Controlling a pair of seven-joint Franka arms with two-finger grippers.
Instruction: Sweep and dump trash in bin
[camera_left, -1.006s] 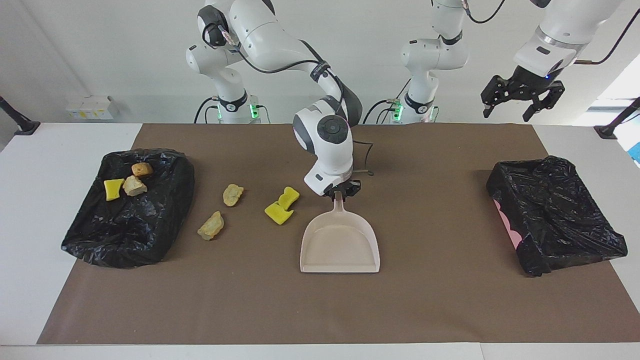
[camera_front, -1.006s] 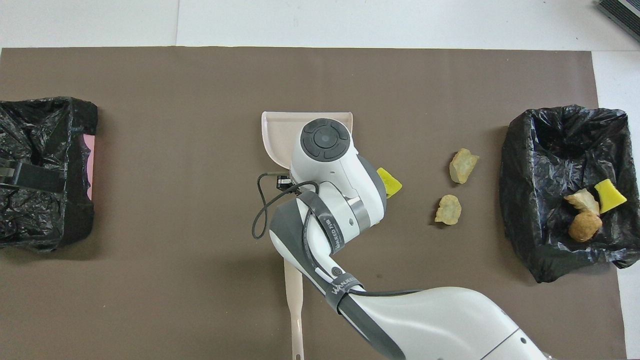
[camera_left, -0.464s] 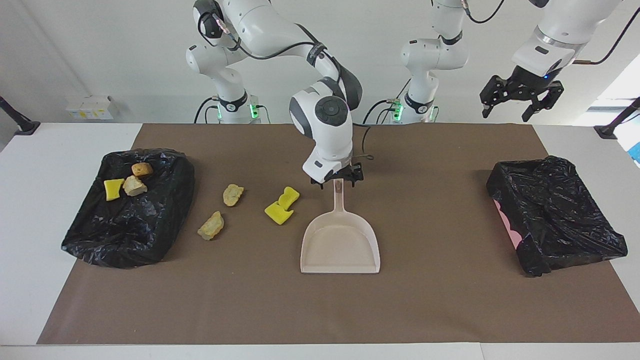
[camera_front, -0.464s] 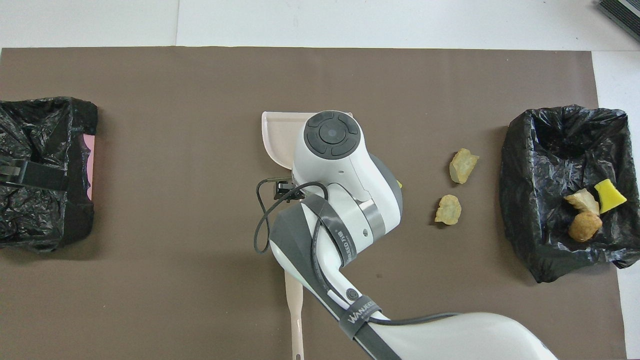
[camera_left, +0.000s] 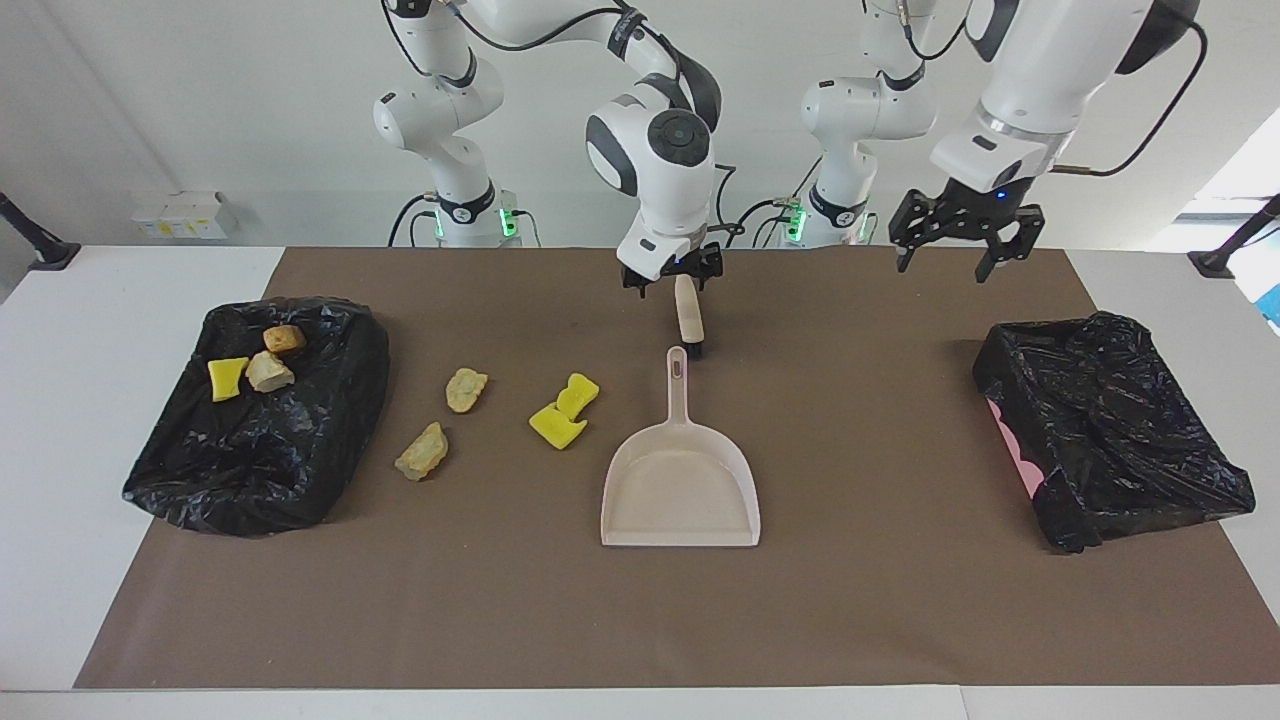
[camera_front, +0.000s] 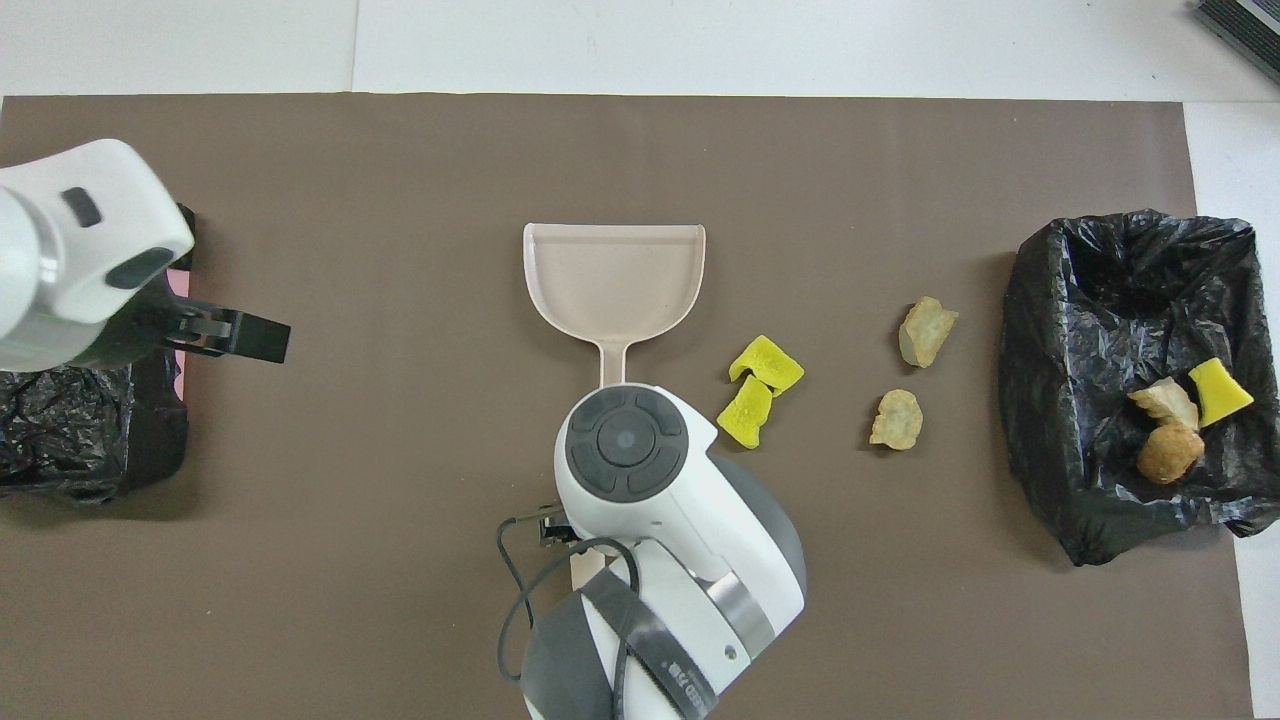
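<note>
Partly done: three trash scraps (camera_left: 250, 365) sit in the bin (camera_left: 330, 420) at the right arm's end, four scraps (camera_left: 560, 410) lie on the surface beside the dustpan (camera_left: 680, 490), brush (camera_left: 688, 315) unused; right gripper (camera_left: 672, 278) over the brush and left gripper (camera_left: 955, 245) both hold nothing, fingers apart.

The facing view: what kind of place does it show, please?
Probably a robotics lab test bench: two white arms mounted at a table, a brown mat, and staged props such as a dustpan and bag-lined bins.

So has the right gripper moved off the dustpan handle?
Yes. The right gripper has let go, risen and drawn back toward the robots; it is now open over the brush, with the dustpan unmoved.
</note>
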